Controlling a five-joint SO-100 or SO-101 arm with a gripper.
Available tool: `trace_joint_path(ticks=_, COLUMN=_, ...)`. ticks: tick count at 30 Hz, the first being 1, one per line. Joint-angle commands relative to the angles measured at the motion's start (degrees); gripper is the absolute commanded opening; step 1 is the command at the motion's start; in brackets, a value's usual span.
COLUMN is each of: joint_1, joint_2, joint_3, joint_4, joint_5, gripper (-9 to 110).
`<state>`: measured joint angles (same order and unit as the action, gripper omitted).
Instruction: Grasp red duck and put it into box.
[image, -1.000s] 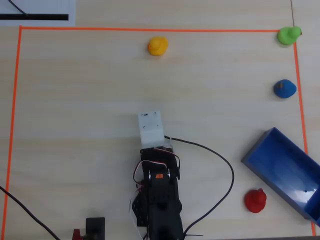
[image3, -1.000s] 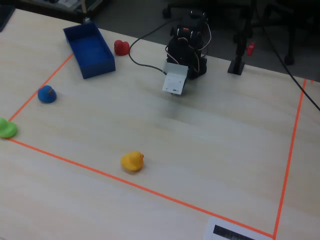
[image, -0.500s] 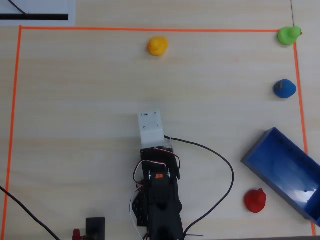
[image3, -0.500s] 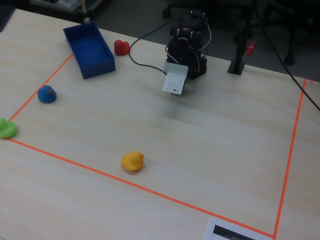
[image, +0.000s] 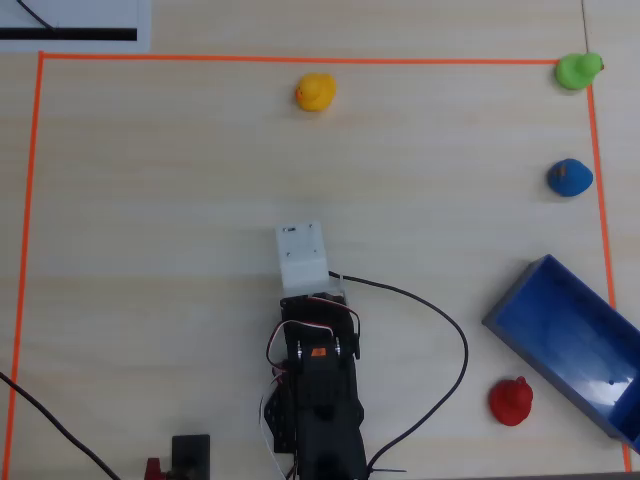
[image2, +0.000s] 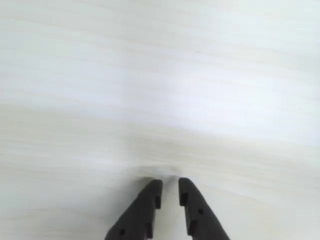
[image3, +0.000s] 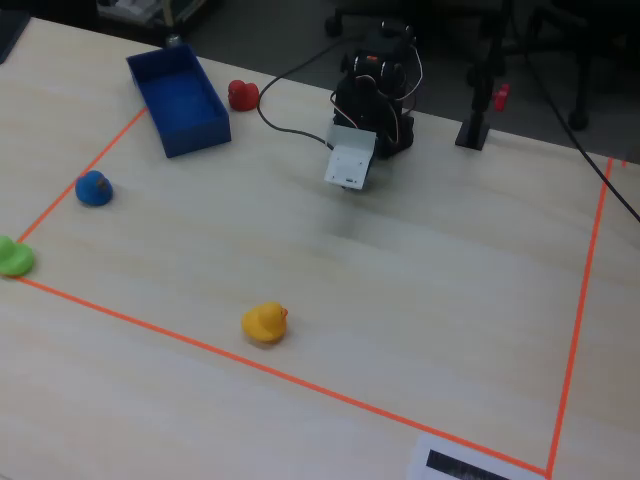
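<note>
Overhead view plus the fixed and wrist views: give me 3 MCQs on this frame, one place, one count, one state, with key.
1. In the overhead view, where is the small red rubber duck?
A. Inside the tray
B. On the table beside the big blue open-topped tray
C. Between the fingers

2. How many toy ducks are on the table?
A. Two
B. Three
C. Four

3. What do the black fingers hold in the wrist view?
A. Nothing
B. The red duck
C. A cable

Key: 1 B, the duck sits on bare wood just outside the tray wall. 2 C, red, yellow duck, green duck and blue duck. 3 A, only bare table shows in the narrow gap between them.
</note>
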<state>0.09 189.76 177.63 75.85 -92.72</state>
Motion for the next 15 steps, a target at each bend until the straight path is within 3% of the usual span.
trace_joint_path(ticks=1, joint_1=0.35, joint_2=0.00, joint_3=-0.09, joint_4=1.58, joint_5=0.09, gripper=3)
trace_joint_path(ticks=15, joint_1=0.35, joint_2=0.00, joint_3=-0.09, joint_4=1.67, joint_5=0.79, gripper=1)
